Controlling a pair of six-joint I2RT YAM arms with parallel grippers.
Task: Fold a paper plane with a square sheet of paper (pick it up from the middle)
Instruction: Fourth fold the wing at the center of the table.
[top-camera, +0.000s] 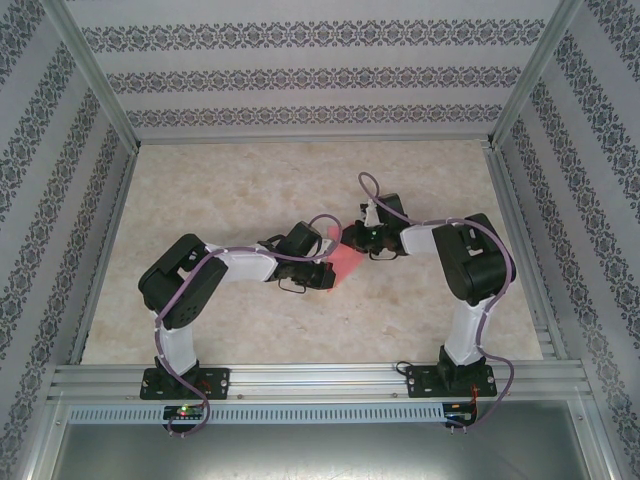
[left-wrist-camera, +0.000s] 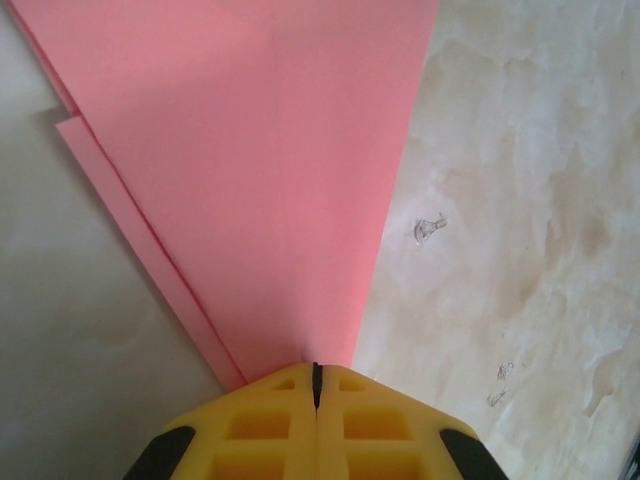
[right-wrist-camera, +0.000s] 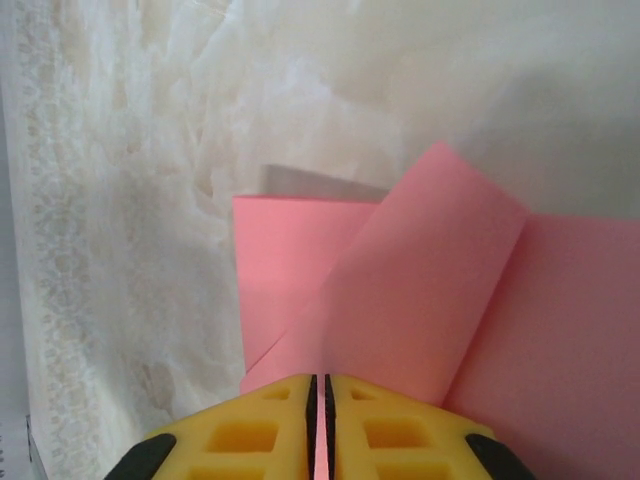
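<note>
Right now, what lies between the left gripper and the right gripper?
The partly folded pink paper, seen in the top view; only the left gripper pinches it.

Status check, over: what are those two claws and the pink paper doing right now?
Left gripper shut, tips at the pointed end of the paper. Right gripper slightly open at its folded flap. Paper partly folded, on the table. Nothing in the way.

from above, both wrists cover the ends of the paper (top-camera: 345, 262); its folds are too small for you to read. at the left gripper (left-wrist-camera: 316, 375) its tip hides under the closed fingers, its wide end cut off at 12 o'clock. by the right gripper (right-wrist-camera: 320, 385) it runs off at 3 and 6 o'clock.
</note>
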